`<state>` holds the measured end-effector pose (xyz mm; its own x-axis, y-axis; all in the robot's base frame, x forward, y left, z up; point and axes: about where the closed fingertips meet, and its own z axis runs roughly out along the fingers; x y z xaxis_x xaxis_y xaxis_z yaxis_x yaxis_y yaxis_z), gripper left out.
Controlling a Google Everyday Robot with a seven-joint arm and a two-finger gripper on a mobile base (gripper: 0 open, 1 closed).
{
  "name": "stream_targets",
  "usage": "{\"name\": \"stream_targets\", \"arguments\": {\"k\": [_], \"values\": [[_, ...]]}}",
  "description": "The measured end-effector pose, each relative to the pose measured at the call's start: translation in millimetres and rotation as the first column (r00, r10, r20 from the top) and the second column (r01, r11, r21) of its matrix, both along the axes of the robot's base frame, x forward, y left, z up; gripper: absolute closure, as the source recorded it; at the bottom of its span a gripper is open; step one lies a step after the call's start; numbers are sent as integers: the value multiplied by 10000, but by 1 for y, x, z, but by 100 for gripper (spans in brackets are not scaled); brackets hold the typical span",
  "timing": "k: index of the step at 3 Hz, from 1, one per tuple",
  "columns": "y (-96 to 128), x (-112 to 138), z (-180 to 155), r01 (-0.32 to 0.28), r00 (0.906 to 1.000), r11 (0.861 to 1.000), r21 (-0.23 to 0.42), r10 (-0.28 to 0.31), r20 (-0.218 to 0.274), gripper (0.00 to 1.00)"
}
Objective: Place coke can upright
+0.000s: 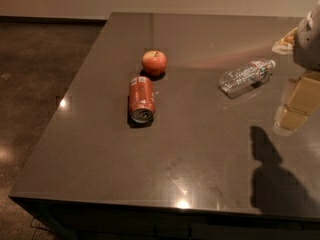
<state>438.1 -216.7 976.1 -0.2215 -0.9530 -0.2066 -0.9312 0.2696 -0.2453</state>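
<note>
Tool right, can flat, top nearward

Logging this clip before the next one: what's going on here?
Nothing is touching the coke can. It lies on its side on the dark table, its top facing the camera, just in front of an apple. A water bottle lies on its side further right. The gripper is at the right edge of view, well apart from the can.

the apple crowds the far end of the lying coke can, bare table lies elsewhere around it, and the bottle and gripper sit far right.
</note>
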Motion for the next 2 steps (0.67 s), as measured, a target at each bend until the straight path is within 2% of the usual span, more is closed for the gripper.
{"name": "stream_targets", "arguments": {"k": [1,2], "values": [[0,0,0,-2,10000,10000,0,2,3,0],[9,7,4,-426,9990,9991,18,426,136,0]]}}
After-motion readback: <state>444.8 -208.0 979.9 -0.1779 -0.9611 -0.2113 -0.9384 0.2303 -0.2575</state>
